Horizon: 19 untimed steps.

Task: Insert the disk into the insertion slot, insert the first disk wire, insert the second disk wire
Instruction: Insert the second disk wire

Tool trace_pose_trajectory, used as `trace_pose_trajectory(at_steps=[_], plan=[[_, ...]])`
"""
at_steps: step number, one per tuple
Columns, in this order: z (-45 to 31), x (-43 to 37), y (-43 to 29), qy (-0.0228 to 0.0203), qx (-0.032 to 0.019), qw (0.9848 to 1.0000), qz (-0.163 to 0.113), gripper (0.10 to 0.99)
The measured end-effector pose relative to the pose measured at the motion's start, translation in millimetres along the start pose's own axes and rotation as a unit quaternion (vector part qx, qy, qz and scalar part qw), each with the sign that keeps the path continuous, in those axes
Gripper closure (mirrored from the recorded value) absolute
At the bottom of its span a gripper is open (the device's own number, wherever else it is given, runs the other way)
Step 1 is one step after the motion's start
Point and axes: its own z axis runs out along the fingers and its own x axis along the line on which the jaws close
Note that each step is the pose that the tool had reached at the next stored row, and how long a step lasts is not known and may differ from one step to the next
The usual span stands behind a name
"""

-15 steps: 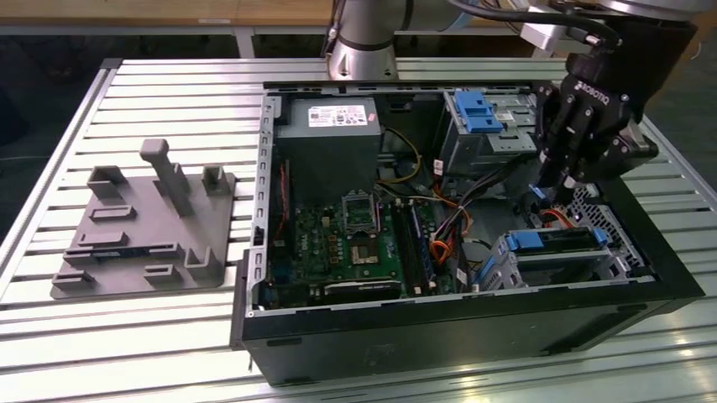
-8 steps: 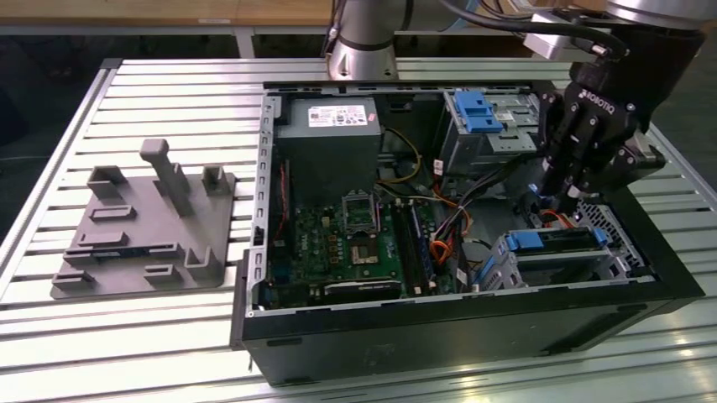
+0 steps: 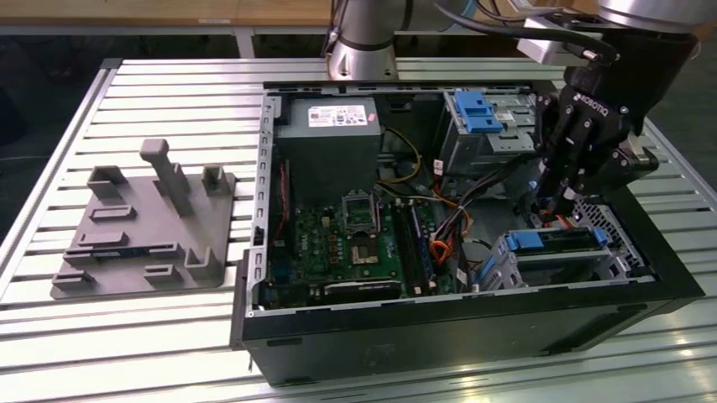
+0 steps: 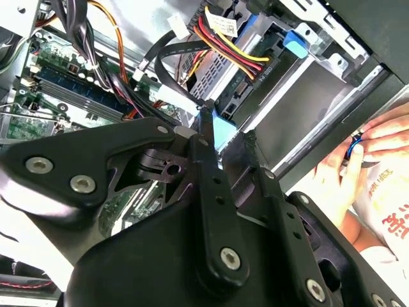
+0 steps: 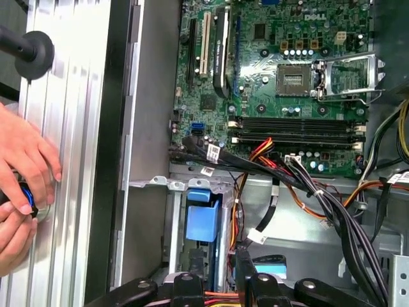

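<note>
One wire is what my gripper (image 3: 557,204) works at now, hanging low inside the computer case (image 3: 471,319) just above the slot (image 3: 510,270), where the disk (image 3: 555,242) already sits in its blue frame. In the second wrist view my fingertips (image 4: 206,112) are part open around a black cable (image 4: 167,51) beside the plugged power connector (image 4: 255,69), ready to close so its plug can meet the disk's back edge. Someone's hands (image 5: 22,185) rest on the table (image 3: 168,336) beside the case.

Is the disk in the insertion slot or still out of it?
In: the disk sits inside the insertion slot, its blue carrier visible at the cage mouth in the exterior view.
</note>
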Motion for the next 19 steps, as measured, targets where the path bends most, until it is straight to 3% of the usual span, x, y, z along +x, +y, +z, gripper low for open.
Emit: trace_pose_trajectory(at_steps=[4, 10, 14, 19], plan=[[1.8, -2.0, 0.1, 0.0004, 0.0009, 1.0, -0.002, 0.749], [1.6, -13.6, 0.0, 0.0035, 0.002, 1.0, -0.007, 0.749], [1.9, -13.8, -0.1, 0.0132, 0.0014, 0.9999, -0.007, 0.749], [4.5, -14.3, -0.2, 0.0213, 0.0009, 0.9998, -0.006, 0.749]])
